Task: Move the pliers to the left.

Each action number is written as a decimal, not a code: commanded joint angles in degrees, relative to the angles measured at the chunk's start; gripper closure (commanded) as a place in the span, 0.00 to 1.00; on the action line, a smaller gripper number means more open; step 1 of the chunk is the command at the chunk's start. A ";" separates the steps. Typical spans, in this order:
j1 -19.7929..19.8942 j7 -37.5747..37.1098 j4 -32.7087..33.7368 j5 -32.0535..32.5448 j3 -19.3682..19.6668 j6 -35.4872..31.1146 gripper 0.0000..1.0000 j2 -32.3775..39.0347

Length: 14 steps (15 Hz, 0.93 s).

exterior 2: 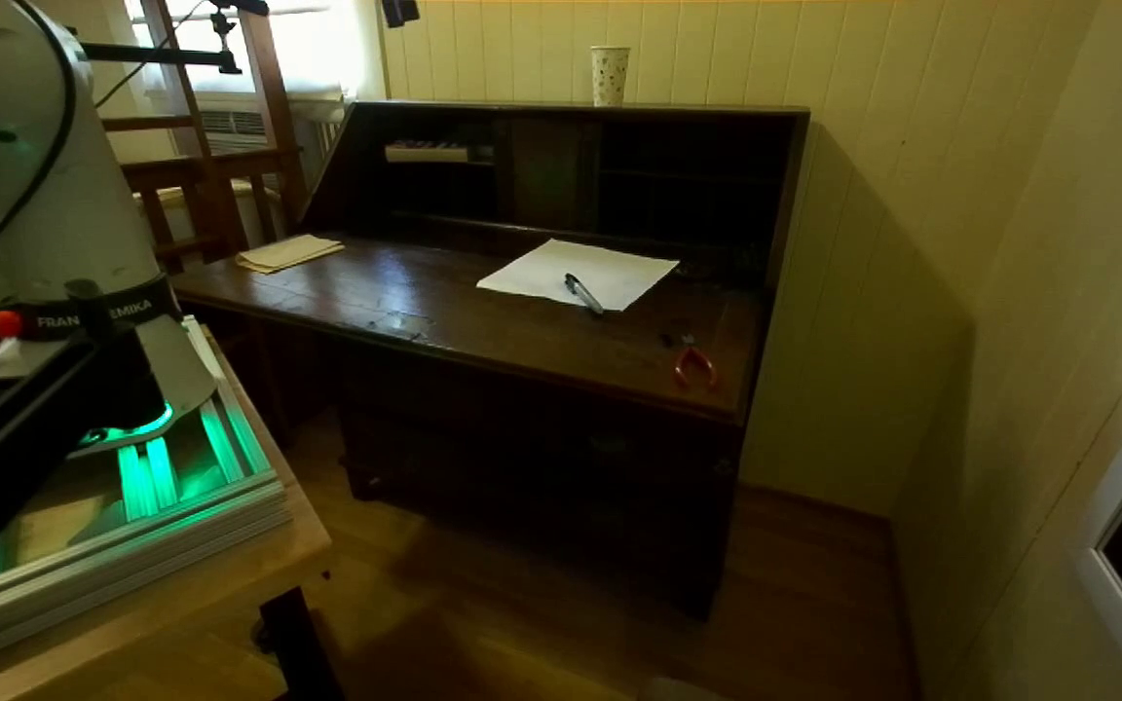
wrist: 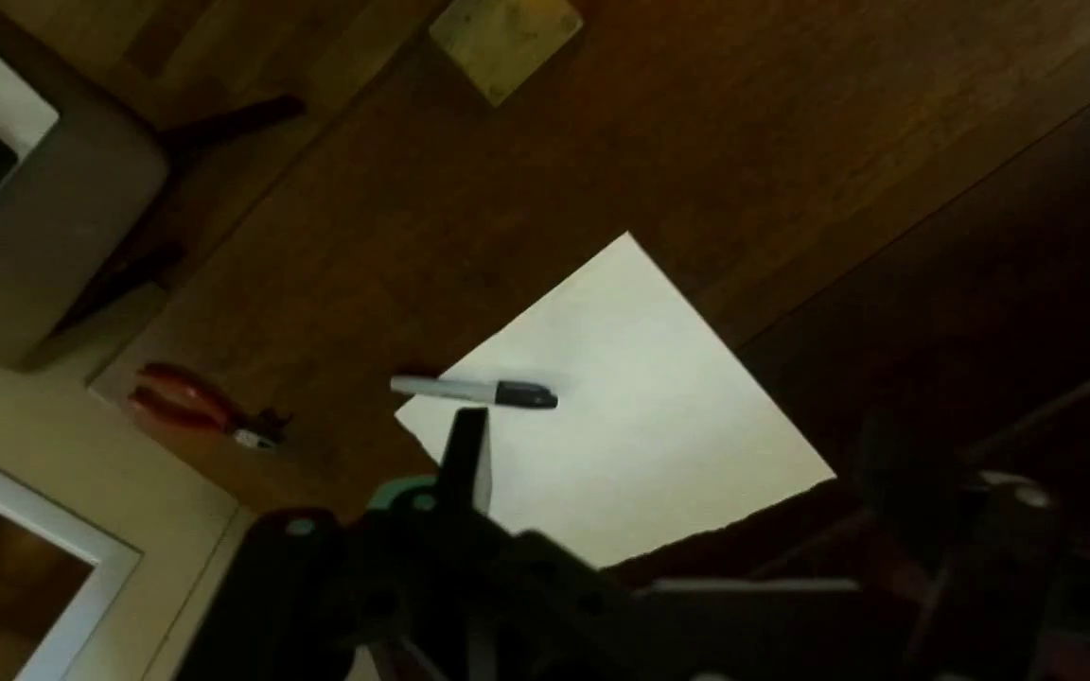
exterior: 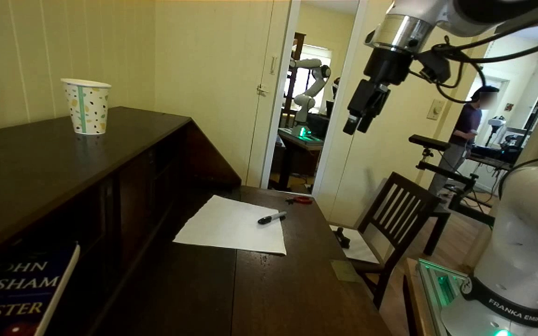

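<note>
The pliers are small, with red handles and a dark metal head. They lie flat on the desk near a corner, beside the paper sheet, in both exterior views (exterior: pixel 302 200) (exterior 2: pixel 688 356). In the wrist view the pliers (wrist: pixel 221 413) are left of the jaws, with the handles toward the desk edge. My gripper (exterior: pixel 357 126) is high above the desk, apart from the pliers. In the wrist view the gripper (wrist: pixel 687 454) is open and empty; its right finger is very dark against the background.
A white paper sheet (exterior: pixel 236 226) with a marker (exterior: pixel 272 218) lies on the desk (exterior: pixel 269 284). A raised hutch bears a cup (exterior: pixel 88 107) and holds a book (exterior: pixel 17 294). A chair (exterior: pixel 402 210) stands by the desk's edge. Folded paper (exterior 2: pixel 290 253) lies at the desk's far end.
</note>
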State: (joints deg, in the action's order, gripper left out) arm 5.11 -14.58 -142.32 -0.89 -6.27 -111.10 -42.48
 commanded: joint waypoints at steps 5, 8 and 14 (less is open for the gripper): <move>0.34 30.48 16.54 4.34 17.25 -2.06 0.00 22.68; 4.06 33.43 18.19 12.33 19.56 -7.19 0.00 27.76; 6.87 31.37 17.39 13.82 21.05 -12.48 0.00 30.10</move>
State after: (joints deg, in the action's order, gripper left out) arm 11.72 16.70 -125.05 13.03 15.04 -123.73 -12.41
